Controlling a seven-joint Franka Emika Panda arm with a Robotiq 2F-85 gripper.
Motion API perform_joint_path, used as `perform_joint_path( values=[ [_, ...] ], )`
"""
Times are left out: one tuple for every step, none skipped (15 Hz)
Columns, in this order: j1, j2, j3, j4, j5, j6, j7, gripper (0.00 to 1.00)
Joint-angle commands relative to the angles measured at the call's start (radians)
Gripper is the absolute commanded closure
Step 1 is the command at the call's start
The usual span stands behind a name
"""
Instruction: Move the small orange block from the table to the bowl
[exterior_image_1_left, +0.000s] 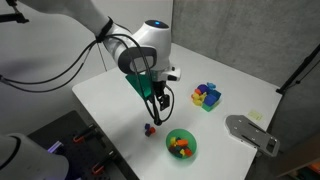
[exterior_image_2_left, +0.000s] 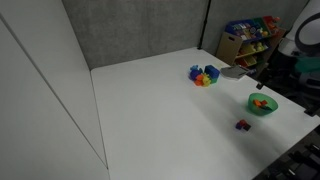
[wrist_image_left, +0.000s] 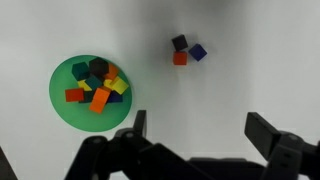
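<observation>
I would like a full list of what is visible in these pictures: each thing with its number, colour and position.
table: one, white, under everything.
bowl: one, bright green, on the table.
blocks in the bowl: several, orange, yellow, blue and dark; exact count unclear.
small orange block: one, reddish-orange, on the table beside the bowl.
blue block: one, dark blue, next to it.
dark block: one, blackish, next to it.
block pile: one, multicoloured, farther along the table.
metal plate: one, grey, at the table's edge.
shelf: one, with colourful items, beyond the table.
arm: one, white.
gripper: one, black, open, empty, above the table.
</observation>
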Motion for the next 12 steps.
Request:
perform_joint_path(
  values=[
    [-0.007, 0.134, 0.009, 0.018, -0.025, 0.104, 0.046, 0.0],
    [-0.006, 0.174, 0.011, 0.024, -0.02, 0.127, 0.042, 0.0],
    [-0.005, 0.212, 0.014, 0.031, -0.016, 0.149, 0.033, 0.0],
    [-0.005, 0.252, 0.019, 0.039, -0.014, 0.167, 0.025, 0.0],
    [-0.006, 0.283, 0.023, 0.046, -0.013, 0.182, 0.021, 0.0],
    [-0.007, 0.317, 0.028, 0.056, -0.012, 0.192, 0.016, 0.0],
    [-0.006, 0.347, 0.03, 0.066, -0.016, 0.204, 0.016, 0.0],
    [-0.007, 0.379, 0.033, 0.08, -0.017, 0.212, 0.014, 0.0],
    [-0.008, 0.406, 0.036, 0.094, -0.018, 0.213, 0.013, 0.0],
    [-0.009, 0.434, 0.037, 0.111, -0.018, 0.217, 0.013, 0.0],
    [-0.006, 0.459, 0.034, 0.128, -0.023, 0.22, 0.018, 0.0],
    [0.0, 0.484, 0.027, 0.145, -0.03, 0.222, 0.026, 0.0]
  ],
)
